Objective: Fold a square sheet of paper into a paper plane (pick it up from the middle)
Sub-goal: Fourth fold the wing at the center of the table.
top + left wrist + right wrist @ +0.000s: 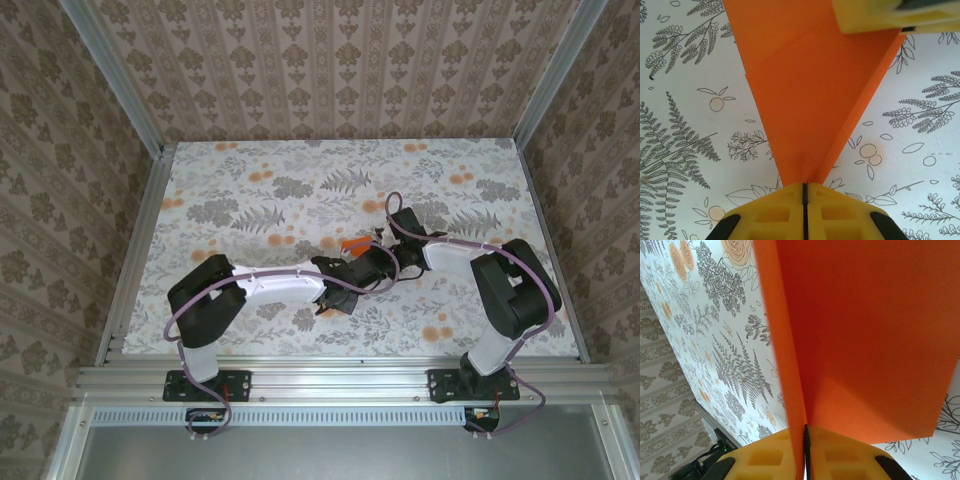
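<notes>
The sheet of paper [353,243] is bright orange and folded, held in the air over the middle of the table between both arms. In the left wrist view the paper [810,85] narrows to a point with a crease line across it. That point sits in my left gripper [804,184], whose yellow jaws are shut on it. The right gripper's yellow finger [880,15] holds the far wide end. In the right wrist view my right gripper [805,428] is shut on the paper [870,340]. A narrow flap rises left of the jaws and a broad panel spreads to the right.
The floral-print table cloth [300,190] lies under the arms. Aluminium rails [135,250] frame the table left, right and front, and patterned walls [330,70] stand behind and at the sides. A dark device with a green light [715,450] sits by the table edge.
</notes>
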You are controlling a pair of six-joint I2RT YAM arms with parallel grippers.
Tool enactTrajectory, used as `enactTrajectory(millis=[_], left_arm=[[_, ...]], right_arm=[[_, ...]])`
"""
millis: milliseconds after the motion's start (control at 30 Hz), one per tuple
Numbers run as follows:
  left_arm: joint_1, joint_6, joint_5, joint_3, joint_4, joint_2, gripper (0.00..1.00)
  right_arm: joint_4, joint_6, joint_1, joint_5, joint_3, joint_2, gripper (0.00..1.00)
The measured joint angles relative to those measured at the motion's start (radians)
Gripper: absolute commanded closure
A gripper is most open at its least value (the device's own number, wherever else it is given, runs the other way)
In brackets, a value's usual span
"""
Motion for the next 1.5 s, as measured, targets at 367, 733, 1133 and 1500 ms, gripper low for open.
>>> enactTrajectory(millis=[367,733,1133,1500], left_arm=[[0.008,-0.011,-0.005,0.0,-0.005,0.003,0.82],[0.013,-0.011,-0.006,0.004,-0.007,0.008,0.88],[0.045,-0.01,0.023,-0.014,0.032,0.007,1.0],[0.114,0.01,0.153,-0.128,0.164,-0.072,1.0]], right_arm=[[-0.004,-0.003,0.002,0.0,0.004,0.002,0.87],[-0.015,-0.007,0.002,0.0,0.018,0.013,0.87],[-0.034,-0.026,0.002,0.0,0.034,0.014,0.83],[-0.083,-0.059,0.002,0.0,0.087,0.024,0.69]])
